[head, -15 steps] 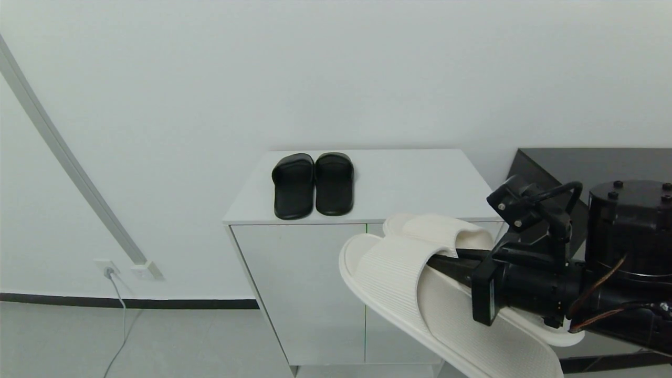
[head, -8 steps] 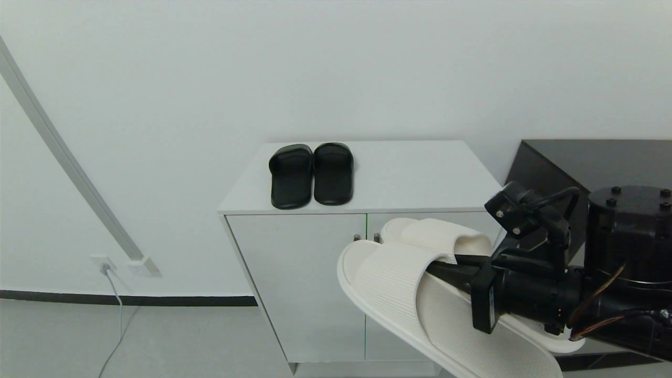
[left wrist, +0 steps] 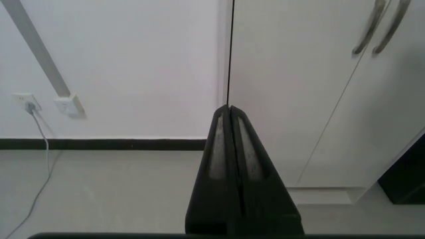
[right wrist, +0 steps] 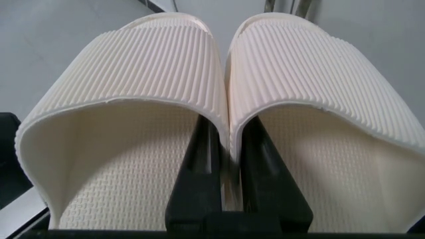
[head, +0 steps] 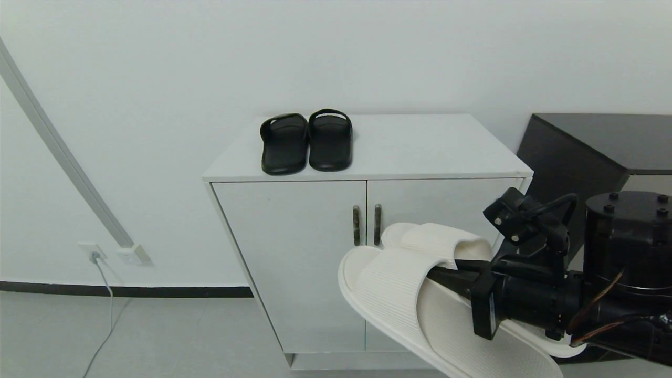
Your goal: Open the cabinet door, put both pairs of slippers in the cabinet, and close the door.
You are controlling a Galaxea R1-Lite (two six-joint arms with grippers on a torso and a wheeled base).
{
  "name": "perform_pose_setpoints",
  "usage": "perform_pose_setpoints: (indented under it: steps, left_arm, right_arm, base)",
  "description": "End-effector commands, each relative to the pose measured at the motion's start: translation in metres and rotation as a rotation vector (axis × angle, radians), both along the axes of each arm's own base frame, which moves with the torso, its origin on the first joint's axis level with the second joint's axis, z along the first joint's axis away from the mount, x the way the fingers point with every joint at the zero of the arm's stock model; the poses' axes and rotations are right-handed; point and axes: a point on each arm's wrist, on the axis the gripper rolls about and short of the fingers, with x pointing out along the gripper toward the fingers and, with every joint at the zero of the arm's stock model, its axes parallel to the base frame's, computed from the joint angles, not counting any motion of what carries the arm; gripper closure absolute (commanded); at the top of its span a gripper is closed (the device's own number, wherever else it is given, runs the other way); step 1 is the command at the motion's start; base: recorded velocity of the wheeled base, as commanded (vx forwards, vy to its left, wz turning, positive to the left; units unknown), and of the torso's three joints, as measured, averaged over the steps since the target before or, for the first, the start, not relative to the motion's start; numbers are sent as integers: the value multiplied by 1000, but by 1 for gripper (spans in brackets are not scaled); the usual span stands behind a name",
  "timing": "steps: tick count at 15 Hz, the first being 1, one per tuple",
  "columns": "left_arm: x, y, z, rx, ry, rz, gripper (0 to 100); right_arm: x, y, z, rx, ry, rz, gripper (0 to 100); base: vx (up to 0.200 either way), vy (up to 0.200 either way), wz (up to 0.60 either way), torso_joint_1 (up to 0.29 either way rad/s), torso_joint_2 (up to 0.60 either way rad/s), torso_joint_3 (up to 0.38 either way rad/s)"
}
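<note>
A white two-door cabinet (head: 294,252) stands against the wall with both doors closed; its two dark handles (head: 366,225) meet at the middle. A pair of black slippers (head: 306,140) lies on its top at the left. My right gripper (head: 451,273) is shut on a pair of white ribbed slippers (head: 399,278), one finger inside each strap, held in front of the right door. In the right wrist view the white slippers (right wrist: 219,99) sit side by side over the fingers (right wrist: 202,166). My left gripper (left wrist: 230,116) is shut with nothing in it, low before the cabinet's left door (left wrist: 299,79).
A dark table (head: 593,142) stands right of the cabinet. A wall socket with a cable (head: 94,257) and a slanted grey strip (head: 58,152) are on the wall to the left. Grey floor (head: 131,336) lies open in front.
The head camera has dropped, so the cabinet front and handles now show more. The right gripper still holds the white slippers in the same pose.
</note>
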Motion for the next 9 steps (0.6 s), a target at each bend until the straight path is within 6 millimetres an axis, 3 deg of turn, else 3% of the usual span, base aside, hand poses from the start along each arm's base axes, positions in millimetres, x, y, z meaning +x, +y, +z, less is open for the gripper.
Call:
perform_pose_setpoints:
  steps: [1, 9]
  left_arm:
    - [0, 0, 0, 0, 1, 0, 100]
    - [0, 0, 0, 0, 1, -1, 100]
  right_arm:
    - [0, 0, -2, -8, 3, 3, 100]
    - [-3, -2, -11, -31, 25, 7, 100]
  base:
    - [0, 0, 0, -193, 510, 315]
    - [0, 0, 0, -157, 478, 329]
